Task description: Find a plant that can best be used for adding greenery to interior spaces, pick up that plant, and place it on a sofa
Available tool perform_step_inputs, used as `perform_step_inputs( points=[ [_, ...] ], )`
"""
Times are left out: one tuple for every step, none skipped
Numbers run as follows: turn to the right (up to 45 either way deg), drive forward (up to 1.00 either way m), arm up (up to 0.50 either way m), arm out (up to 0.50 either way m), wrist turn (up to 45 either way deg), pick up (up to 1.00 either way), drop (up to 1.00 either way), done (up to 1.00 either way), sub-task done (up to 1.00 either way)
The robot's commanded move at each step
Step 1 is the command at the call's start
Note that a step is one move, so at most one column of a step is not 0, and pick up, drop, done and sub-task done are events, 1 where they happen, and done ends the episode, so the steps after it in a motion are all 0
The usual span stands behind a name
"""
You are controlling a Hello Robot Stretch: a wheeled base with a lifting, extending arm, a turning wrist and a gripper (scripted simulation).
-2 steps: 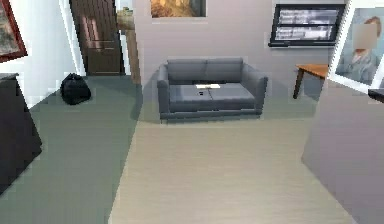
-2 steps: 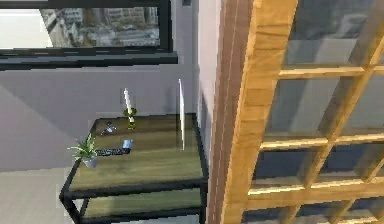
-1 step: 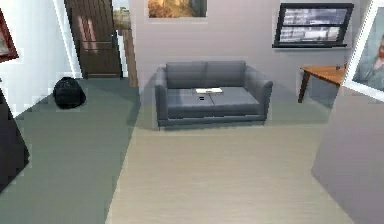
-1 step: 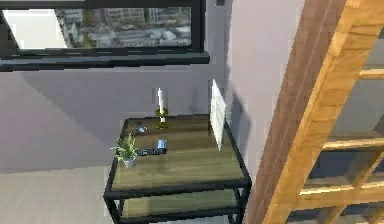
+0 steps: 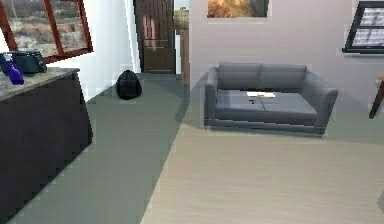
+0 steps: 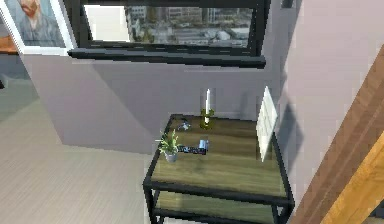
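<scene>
Small plant [image 6: 170, 146] sits right at the side table's [image 6: 238, 160] near-left corner, with dark bits [image 6: 191, 150] just beside it. I reckon a sloppy reach could shove it off that table's edge. Can't tell what state the gripper is in.

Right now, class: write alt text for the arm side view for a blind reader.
A small potted plant stands at the near left corner of a wooden table, with a candle in a holder and a white frame farther back. A dark-framed window is above.
</scene>
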Motion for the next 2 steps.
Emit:
perform_step_inputs(
  points=[
    [0.0, 0.00, 0.50, 0.00, 0.0, 0.00, 0.00, 0.00, 0.00],
    [0.0, 0.00, 0.22, 0.00, 0.0, 0.00, 0.00, 0.00, 0.00]
  ],
)
